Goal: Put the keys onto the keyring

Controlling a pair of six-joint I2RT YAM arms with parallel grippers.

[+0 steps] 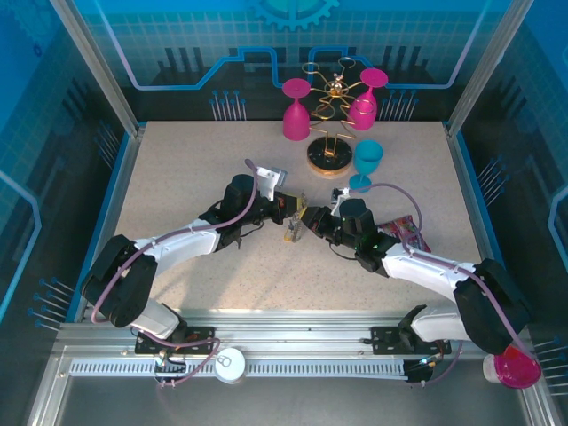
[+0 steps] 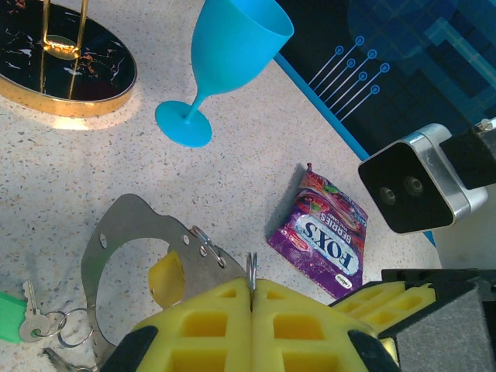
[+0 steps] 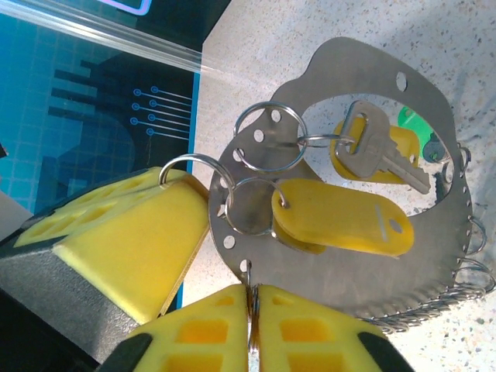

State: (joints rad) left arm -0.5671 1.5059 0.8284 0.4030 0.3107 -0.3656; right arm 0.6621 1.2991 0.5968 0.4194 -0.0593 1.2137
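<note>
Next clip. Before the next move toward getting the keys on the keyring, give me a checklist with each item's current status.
1. Left hand shut on a small split ring: ok.
2. Right hand shut at the edge of the keyring: ok.
3. Yellow key tag hangs from a ring at the keyring's holes: ok.
4. Held split ring passes through a keyring hole: cannot tell.
5. Green key tag, hanging beside the keyring, is joined to it: cannot tell.
6. Packet lies apart from the keyring: ok.
</note>
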